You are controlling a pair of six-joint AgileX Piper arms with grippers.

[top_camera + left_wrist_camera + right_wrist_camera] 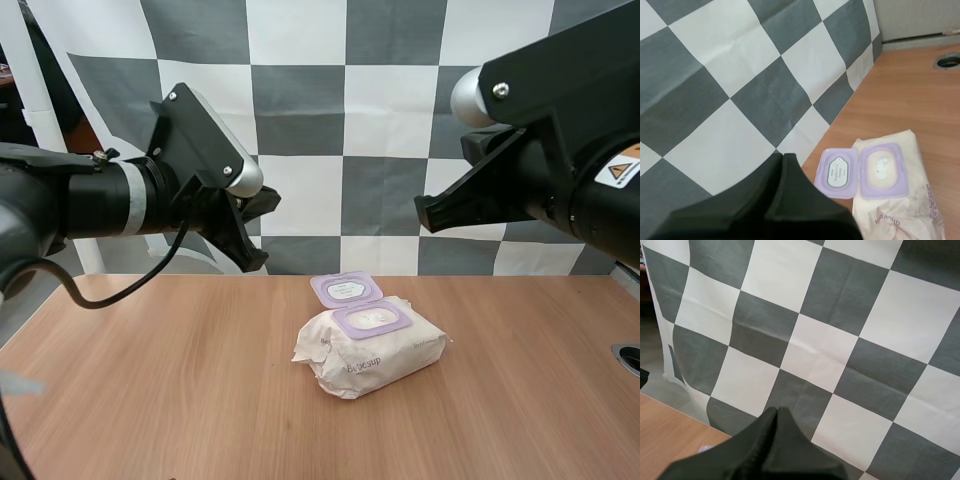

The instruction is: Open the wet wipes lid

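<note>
Though set as an opening job, looks done from the high view: wet wipes pack (370, 345) lying on the table (150, 390), a bit right of centre, purple lid (346, 289) already folded back flat on the far side of its purple frame (372, 319). Left gripper (250, 232) raised off the table, far left of the pack, well apart from it. Right gripper (432, 212) raised too, far right of the pack, well apart, jaws together in one wedge. No contact with anything.

Left wrist view: left gripper (784, 170) with jaws together as a single dark wedge, pinching nothing, up above the table (910, 90) beside the open lid (838, 172). Wet wipes pack (900, 210) just past it, white wipe (883, 167) showing inside the frame (862, 186). So the pack still has wipes inside; how many, cannot tell.

Right wrist view: right gripper (776, 415) closed to one wedge, empty, with a strip of table (670, 425) near it.

Handling, as a guess: pack light and soft, crinkly film, likely to slide or squash under a push. Lid thin, stiff plastic, hinge probably weak if bent too far. Best hold judged at the lid's free lip, now on its far edge, with the other gripper pressing the pack body down.
</note>
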